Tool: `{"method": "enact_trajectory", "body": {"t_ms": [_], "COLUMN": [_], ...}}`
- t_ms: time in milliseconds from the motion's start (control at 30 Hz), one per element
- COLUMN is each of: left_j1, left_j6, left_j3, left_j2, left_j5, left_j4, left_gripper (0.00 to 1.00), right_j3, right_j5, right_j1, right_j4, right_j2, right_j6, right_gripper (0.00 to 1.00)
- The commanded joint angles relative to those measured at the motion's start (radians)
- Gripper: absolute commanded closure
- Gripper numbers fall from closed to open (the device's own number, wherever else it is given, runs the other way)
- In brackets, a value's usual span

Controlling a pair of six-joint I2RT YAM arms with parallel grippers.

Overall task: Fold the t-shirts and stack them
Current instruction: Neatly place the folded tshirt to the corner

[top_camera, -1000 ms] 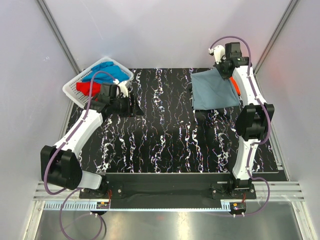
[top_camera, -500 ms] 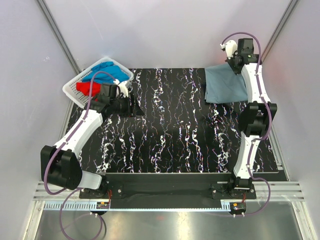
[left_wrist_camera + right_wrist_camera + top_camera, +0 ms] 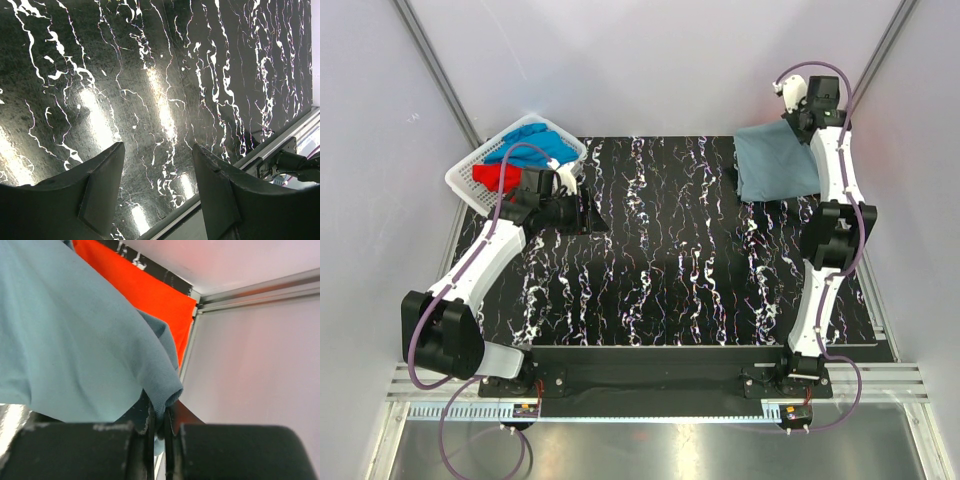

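Note:
A folded dull grey-blue t-shirt [image 3: 775,165] lies at the table's back right corner. My right gripper [image 3: 800,112] is shut on its far edge. In the right wrist view the grey-blue cloth [image 3: 75,340] is pinched in the right gripper [image 3: 159,415], with an orange-red t-shirt [image 3: 150,295] beneath it. A bright blue t-shirt [image 3: 535,140] and a red t-shirt [image 3: 500,177] sit bunched in the white basket [image 3: 465,178] at back left. My left gripper [image 3: 586,216] hovers beside the basket, and in its wrist view this gripper [image 3: 158,146] is open and holds nothing.
The black marbled tabletop [image 3: 650,260] stretches between both arms. White enclosure walls stand close behind and to the right of the right gripper, with a metal corner post [image 3: 250,292]. A metal rail [image 3: 280,145] runs along the table's edge.
My right gripper has moved right and back toward the corner, pulling the grey-blue t-shirt with it. The left arm has stayed still.

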Motion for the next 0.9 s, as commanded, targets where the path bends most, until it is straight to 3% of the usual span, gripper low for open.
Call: {"method": "enact_trajectory", "body": {"t_ms": [0, 333, 367, 467, 500, 533, 667, 867], "left_j1": [0.006, 0.006, 0.006, 0.006, 0.006, 0.006, 0.004, 0.004], "left_j6": [0.020, 0.023, 0.023, 0.023, 0.023, 0.021, 0.018, 0.021], "left_j3": [0.004, 0.001, 0.001, -0.002, -0.004, -0.004, -0.007, -0.007], "left_j2": [-0.007, -0.001, 0.001, 0.006, 0.006, 0.004, 0.003, -0.016], "left_j5": [0.021, 0.006, 0.003, -0.002, -0.003, -0.008, -0.019, -0.011], "left_j4": [0.023, 0.021, 0.020, 0.017, 0.017, 0.020, 0.015, 0.018], "left_gripper": [0.38, 0.38, 0.38, 0.38, 0.38, 0.38, 0.37, 0.36], "right_j3": [0.033, 0.065, 0.071, 0.163, 0.191, 0.237, 0.248, 0.078], "right_j5": [-0.011, -0.091, -0.057, 0.058, 0.123, 0.138, 0.133, 0.097], "right_j1": [-0.027, -0.100, -0.107, -0.115, -0.116, -0.118, -0.124, -0.115], "right_j4": [0.130, 0.302, 0.336, 0.448, 0.494, 0.502, 0.480, 0.476], "right_j2": [-0.011, 0.127, 0.170, 0.295, 0.322, 0.342, 0.328, 0.186], "right_j6": [-0.006, 0.082, 0.095, 0.092, 0.092, 0.101, 0.211, 0.326], "right_gripper": [1.00, 1.00, 0.97, 0.65, 0.63, 0.54, 0.46, 0.39]}}
